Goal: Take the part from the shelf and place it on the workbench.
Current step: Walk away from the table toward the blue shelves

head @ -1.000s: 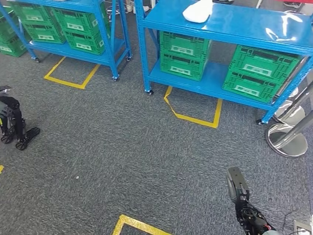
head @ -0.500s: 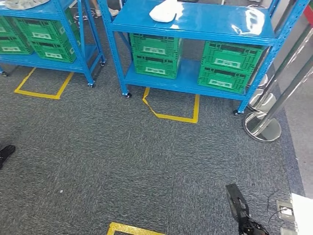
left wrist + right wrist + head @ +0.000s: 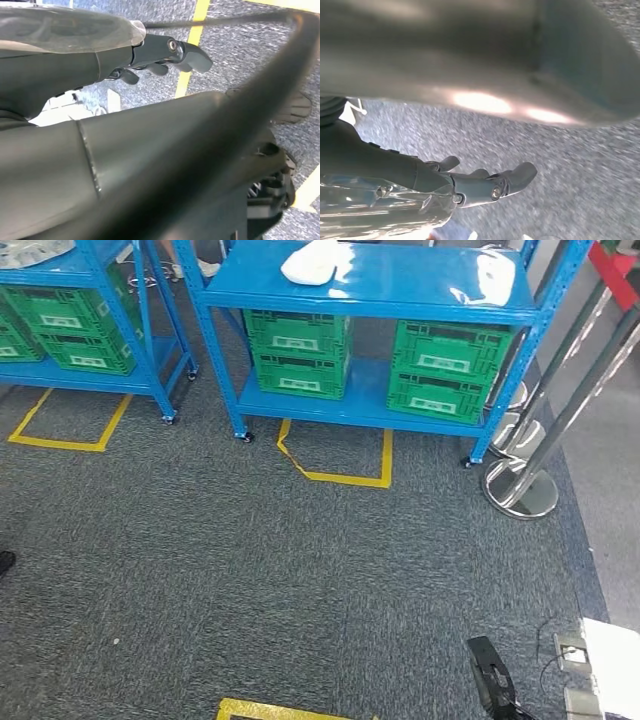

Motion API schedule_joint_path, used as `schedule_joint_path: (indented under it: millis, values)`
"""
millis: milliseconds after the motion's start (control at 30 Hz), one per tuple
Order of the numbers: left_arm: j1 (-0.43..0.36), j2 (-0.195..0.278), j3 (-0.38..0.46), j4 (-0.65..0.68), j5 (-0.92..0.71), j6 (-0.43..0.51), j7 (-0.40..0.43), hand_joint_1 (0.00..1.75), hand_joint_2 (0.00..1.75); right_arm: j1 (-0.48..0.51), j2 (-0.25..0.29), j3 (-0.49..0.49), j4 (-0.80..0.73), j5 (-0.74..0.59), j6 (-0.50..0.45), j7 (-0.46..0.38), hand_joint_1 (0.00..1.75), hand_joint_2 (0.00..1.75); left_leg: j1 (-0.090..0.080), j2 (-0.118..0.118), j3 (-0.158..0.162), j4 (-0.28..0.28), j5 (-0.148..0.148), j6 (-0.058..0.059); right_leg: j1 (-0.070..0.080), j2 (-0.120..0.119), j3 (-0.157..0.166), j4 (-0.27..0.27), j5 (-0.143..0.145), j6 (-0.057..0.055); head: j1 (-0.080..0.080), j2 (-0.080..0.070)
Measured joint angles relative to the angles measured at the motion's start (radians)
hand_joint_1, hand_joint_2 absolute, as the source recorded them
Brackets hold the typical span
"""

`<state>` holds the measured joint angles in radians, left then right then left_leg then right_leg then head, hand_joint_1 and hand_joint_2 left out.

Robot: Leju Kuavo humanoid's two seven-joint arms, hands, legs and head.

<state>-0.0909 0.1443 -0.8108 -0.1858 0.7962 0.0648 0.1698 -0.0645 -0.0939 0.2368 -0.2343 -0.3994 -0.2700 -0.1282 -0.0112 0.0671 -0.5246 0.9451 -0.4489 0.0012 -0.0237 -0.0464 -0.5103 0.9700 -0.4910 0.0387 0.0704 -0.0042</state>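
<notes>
A white flattish part (image 3: 309,260) lies on the top board of the nearer blue shelf (image 3: 377,295), at the far middle of the head view. My right hand (image 3: 489,685) hangs low at the picture's bottom right, far from the shelf, over grey carpet. In the right wrist view my right hand (image 3: 486,185) has its fingers stretched out and holds nothing. My left hand (image 3: 166,52) in the left wrist view also has its fingers out straight, with nothing in them, above carpet and yellow tape.
Green crates (image 3: 300,350) fill the shelf's lower level. A second blue shelf (image 3: 113,300) with crates stands to the left, with another pale part (image 3: 30,250) on top. Chrome posts with round bases (image 3: 521,490) stand at the right. Yellow tape (image 3: 340,475) marks the carpet; floor sockets (image 3: 573,650) sit near my right hand.
The whole picture has shifted: the camera turned, so the shelves slid left and nearer the centre. The dark object at the left edge has almost left the frame. My right hand hangs lower.
</notes>
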Motion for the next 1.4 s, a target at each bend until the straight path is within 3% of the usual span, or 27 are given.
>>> schedule_joint_path:
  millis: [67, 133, 233, 267, 300, 333, 367, 433, 500, 567, 600, 667, 733, 767, 800, 833, 867, 933, 1000, 1033, 1067, 1167, 1200, 1400]
  values:
    - [-0.001, 0.001, -0.003, 0.0, 0.001, 0.0, 0.0, 0.0, 0.0, 0.003, 0.002, 0.0, 0.004, -0.01, 0.003, 0.0, 0.0, 0.0, 0.001, 0.01, 0.002, 0.005, -0.004, -0.007, 0.0, 0.02, 0.0, 0.0, 0.004, -0.017, -0.011, 0.0]
    - [-0.001, 0.001, -0.004, 0.0, 0.002, 0.0, 0.0, 0.0, 0.0, 0.004, 0.003, 0.0, 0.006, -0.015, 0.004, -0.001, 0.0, 0.0, 0.005, -0.008, -0.013, 0.046, -0.036, -0.016, -0.002, 0.037, 0.003, -0.001, 0.009, -0.028, -0.017, 0.0]
    - [-0.001, 0.001, -0.005, 0.0, 0.003, 0.0, 0.0, 0.0, 0.0, 0.001, 0.003, 0.0, 0.008, -0.018, 0.004, -0.001, 0.0, 0.0, 0.011, -0.054, -0.109, 0.248, -0.139, -0.025, 0.0, 0.063, -0.003, -0.002, 0.016, -0.039, -0.026, 0.0]
    - [0.0, 0.001, -0.006, 0.0, 0.003, 0.0, 0.0, 0.0, 0.0, 0.001, 0.003, 0.0, 0.009, -0.02, 0.005, -0.001, 0.0, 0.0, 0.011, -0.057, -0.137, 0.302, -0.153, -0.024, 0.002, 0.074, -0.005, -0.002, 0.017, -0.041, -0.026, 0.0]
    - [0.002, 0.0, -0.006, 0.0, 0.003, 0.0, 0.0, 0.0, 0.0, 0.001, 0.004, 0.0, 0.011, -0.023, 0.006, -0.001, 0.0, 0.0, 0.011, -0.059, -0.15, 0.32, -0.146, -0.022, 0.004, 0.086, -0.005, -0.002, 0.018, -0.042, -0.027, 0.0]
    - [0.002, 0.0, -0.007, 0.0, 0.004, 0.0, 0.0, 0.0, 0.0, 0.001, 0.005, 0.0, 0.012, -0.025, 0.007, -0.001, 0.0, 0.0, 0.01, -0.062, -0.145, 0.301, -0.12, -0.017, 0.006, 0.098, -0.004, -0.002, 0.018, -0.042, -0.027, 0.0]
    - [0.002, 0.0, -0.007, 0.0, 0.004, 0.0, 0.0, 0.0, 0.0, 0.001, 0.006, 0.0, 0.013, -0.026, 0.008, -0.001, 0.0, 0.0, 0.009, -0.07, -0.122, 0.244, -0.08, -0.009, 0.007, 0.111, -0.003, -0.002, 0.018, -0.042, -0.027, 0.0]
    - [0.0, 0.001, -0.009, 0.0, 0.005, 0.0, 0.0, 0.0, 0.0, 0.0, 0.008, 0.0, 0.014, -0.029, 0.008, -0.001, 0.0, 0.0, 0.007, -0.112, -0.064, 0.106, -0.01, 0.008, 0.011, 0.134, -0.005, 0.0, 0.018, -0.041, -0.029, 0.0]
    - [-0.002, 0.002, -0.012, 0.0, 0.006, 0.0, 0.0, 0.0, 0.0, -0.002, 0.011, 0.0, 0.016, -0.034, 0.009, -0.002, 0.0, 0.0, 0.009, -0.145, -0.035, 0.03, 0.01, 0.013, 0.013, 0.154, -0.012, 0.002, 0.019, -0.036, -0.028, 0.0]
    - [-0.003, 0.0, -0.014, 0.0, 0.007, 0.0, 0.0, 0.0, 0.0, -0.001, 0.012, -0.001, 0.018, -0.039, 0.01, -0.005, 0.0, 0.0, 0.011, -0.135, -0.027, 0.012, 0.007, 0.012, 0.011, 0.175, -0.023, 0.0, 0.023, -0.026, -0.027, 0.0]
    - [-0.003, -0.001, -0.014, 0.0, 0.008, 0.0, 0.0, 0.0, 0.0, 0.0, 0.012, -0.001, 0.019, -0.041, 0.011, -0.006, 0.0, 0.0, 0.013, -0.123, -0.024, 0.005, 0.009, 0.013, 0.01, 0.173, -0.027, 0.003, 0.021, -0.021, -0.027, 0.0]
    - [-0.002, -0.004, -0.014, 0.0, 0.01, 0.0, 0.0, 0.0, 0.0, 0.0, 0.013, -0.002, 0.021, -0.045, 0.013, -0.007, 0.0, 0.0, 0.017, -0.101, -0.015, -0.012, 0.015, 0.017, 0.015, 0.128, -0.052, 0.05, -0.015, -0.012, -0.02, 0.0]
    - [-0.001, -0.003, -0.014, 0.0, 0.012, 0.001, 0.0, 0.0, 0.0, -0.001, 0.013, -0.002, 0.022, -0.047, 0.017, -0.004, 0.0, 0.0, 0.015, -0.082, -0.012, -0.016, 0.016, 0.02, 0.015, 0.071, -0.105, 0.174, -0.085, -0.007, -0.011, 0.0]
    - [0.0, -0.003, -0.014, 0.0, 0.014, 0.001, 0.0, 0.0, 0.0, -0.001, 0.014, -0.002, 0.022, -0.048, 0.02, -0.002, 0.0, 0.0, 0.014, -0.072, -0.012, -0.016, 0.015, 0.02, 0.013, 0.059, -0.133, 0.239, -0.114, -0.005, -0.009, 0.0]
    - [0.0, -0.003, -0.014, 0.0, 0.015, 0.001, 0.0, 0.0, 0.0, 0.0, 0.014, -0.002, 0.022, -0.048, 0.023, 0.001, 0.0, 0.0, 0.013, -0.063, -0.012, -0.015, 0.014, 0.02, 0.012, 0.055, -0.148, 0.277, -0.124, -0.002, -0.007, 0.0]
    - [0.001, -0.003, -0.014, 0.0, 0.016, 0.001, 0.0, 0.0, 0.0, 0.0, 0.015, -0.002, 0.023, -0.048, 0.026, 0.004, 0.0, 0.0, 0.013, -0.056, -0.012, -0.014, 0.014, 0.02, 0.01, 0.053, -0.144, 0.279, -0.114, 0.0, -0.006, 0.0]
    - [0.002, -0.004, -0.014, 0.0, 0.017, 0.001, 0.0, 0.0, 0.0, 0.0, 0.016, -0.001, 0.023, -0.047, 0.028, 0.006, 0.0, 0.0, 0.014, -0.051, -0.012, -0.013, 0.013, 0.018, 0.008, 0.052, -0.123, 0.245, -0.09, 0.002, -0.005, 0.0]
    - [0.002, -0.006, -0.014, 0.0, 0.017, 0.001, 0.0, 0.0, 0.0, 0.0, 0.016, -0.001, 0.023, -0.045, 0.032, 0.011, 0.0, 0.0, 0.015, -0.045, -0.011, -0.009, 0.01, 0.012, 0.004, 0.049, -0.047, 0.11, -0.032, 0.003, -0.004, 0.0]
    - [0.0, -0.005, -0.014, 0.0, 0.018, 0.001, 0.001, 0.0, 0.0, -0.002, 0.018, -0.001, 0.024, -0.045, 0.04, 0.018, 0.0, 0.0, 0.014, -0.042, -0.011, -0.001, 0.008, -0.001, 0.005, 0.048, 0.005, 0.013, -0.007, -0.003, -0.001, 0.0]
    - [-0.001, -0.003, -0.014, 0.0, 0.019, 0.001, 0.001, 0.0, 0.0, -0.002, 0.02, -0.001, 0.024, -0.045, 0.047, 0.024, 0.0, 0.0, 0.012, -0.042, -0.011, 0.002, 0.005, -0.005, 0.006, 0.049, 0.012, -0.004, -0.009, -0.009, -0.002, 0.0]
    - [-0.001, -0.002, -0.014, 0.0, 0.019, 0.002, 0.001, 0.0, 0.0, -0.001, 0.021, -0.001, 0.025, -0.045, 0.053, 0.03, 0.0, 0.0, 0.01, -0.043, -0.011, 0.005, 0.003, 0.001, 0.006, 0.049, 0.011, -0.006, -0.006, -0.013, -0.004, 0.0]
    - [-0.001, -0.001, -0.014, 0.0, 0.021, 0.007, 0.002, 0.0, 0.0, 0.002, 0.022, -0.001, 0.027, -0.045, 0.069, 0.043, 0.0, 0.0, 0.008, -0.044, -0.012, 0.004, 0.005, 0.042, 0.006, 0.05, 0.012, -0.006, -0.006, -0.019, -0.016, 0.0]
    - [-0.001, -0.001, -0.014, 0.0, 0.022, 0.007, 0.002, 0.0, 0.0, 0.002, 0.023, -0.001, 0.027, -0.045, 0.071, 0.044, 0.0, 0.0, 0.007, -0.044, -0.012, 0.004, 0.008, 0.048, 0.006, 0.05, 0.012, -0.006, -0.005, -0.02, -0.019, 0.0]
    - [0.0, 0.001, -0.014, 0.0, 0.027, 0.016, 0.011, 0.0, 0.0, 0.001, 0.026, -0.001, 0.029, -0.048, 0.074, 0.053, 0.0, 0.0, 0.008, -0.045, -0.009, -0.002, 0.014, 0.052, 0.012, 0.05, 0.012, -0.006, -0.007, -0.029, -0.024, 0.0]
